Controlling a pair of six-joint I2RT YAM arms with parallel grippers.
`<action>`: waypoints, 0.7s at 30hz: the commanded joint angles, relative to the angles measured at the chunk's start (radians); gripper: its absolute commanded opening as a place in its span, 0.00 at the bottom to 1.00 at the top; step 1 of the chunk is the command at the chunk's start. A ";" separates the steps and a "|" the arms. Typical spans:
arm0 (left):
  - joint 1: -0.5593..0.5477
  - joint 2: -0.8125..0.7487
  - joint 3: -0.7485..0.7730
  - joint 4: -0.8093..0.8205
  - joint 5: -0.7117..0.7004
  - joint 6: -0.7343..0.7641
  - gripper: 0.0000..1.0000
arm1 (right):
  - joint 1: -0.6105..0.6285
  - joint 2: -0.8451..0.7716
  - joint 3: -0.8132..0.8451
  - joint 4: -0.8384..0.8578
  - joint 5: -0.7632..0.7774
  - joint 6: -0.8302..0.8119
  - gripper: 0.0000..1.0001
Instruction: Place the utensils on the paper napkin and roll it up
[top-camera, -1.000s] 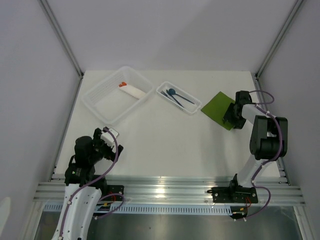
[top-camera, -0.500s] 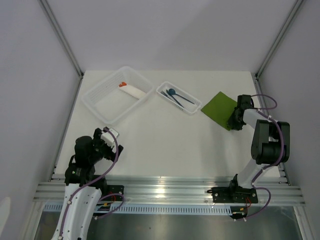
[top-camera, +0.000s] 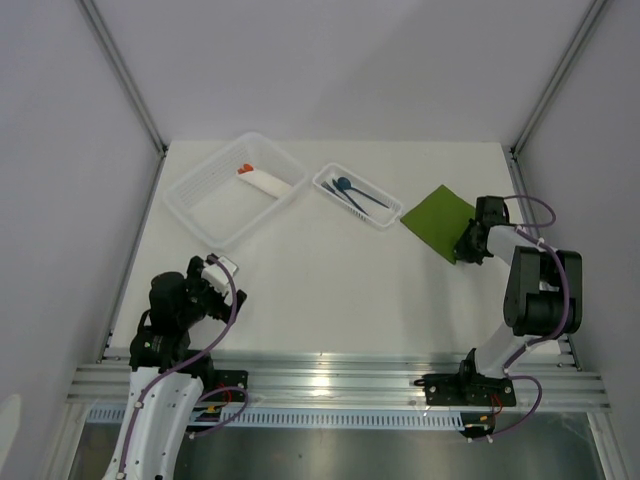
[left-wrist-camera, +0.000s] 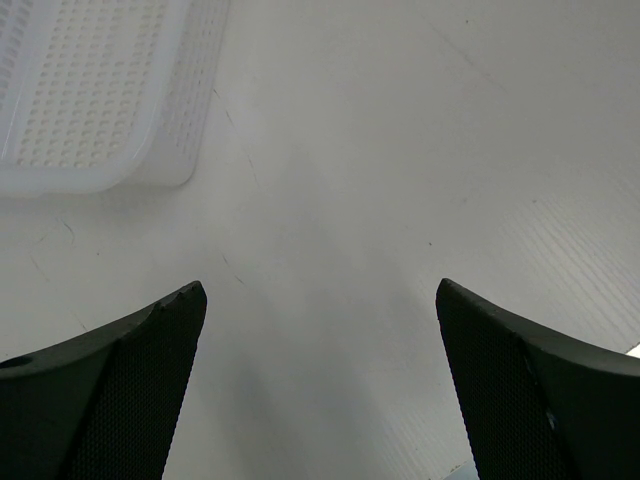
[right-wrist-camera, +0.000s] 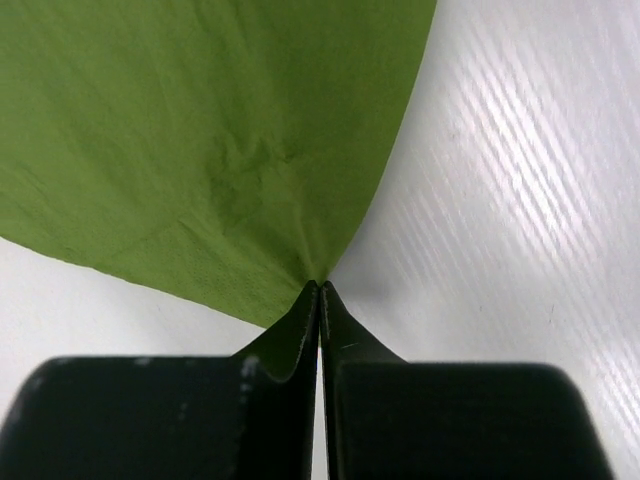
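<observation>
My right fingers (right-wrist-camera: 287, 335) are pressed together on a corner of the napkin (right-wrist-camera: 200, 140). The paper puckers in creases that run into the tips, so I judge it is caught rather than merely touched. The rest of the green sheet spreads flat ahead of the fingers on the surface (top-camera: 330, 280). I hold it by the corner because that is the easiest way to drag thin paper without crumpling the middle, and I reckon it needs to come toward the open middle where both arms can reach.

Beyond the far side of the napkin, well apart from the right fingers, the utensils (top-camera: 352, 193) lie together in a small clear tray (top-camera: 385, 217). None is on the paper yet, so the task is at its start.

My left fingers (left-wrist-camera: 120, 390) stand wide apart with nothing between them, hovering over bare surface. The white basket (left-wrist-camera: 90, 110) sits ahead and to their left. They wait there, I think, so as to stay out of the way until the utensils need fetching.
</observation>
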 joint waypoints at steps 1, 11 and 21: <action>0.000 0.001 0.010 0.017 0.016 0.018 1.00 | 0.023 -0.092 -0.065 -0.036 -0.012 0.010 0.00; 0.000 -0.010 0.014 0.020 0.003 0.018 1.00 | 0.305 -0.378 -0.300 -0.086 0.111 0.211 0.00; 0.000 -0.044 0.004 0.026 -0.004 0.016 1.00 | 0.788 -0.499 -0.360 -0.240 0.165 0.508 0.00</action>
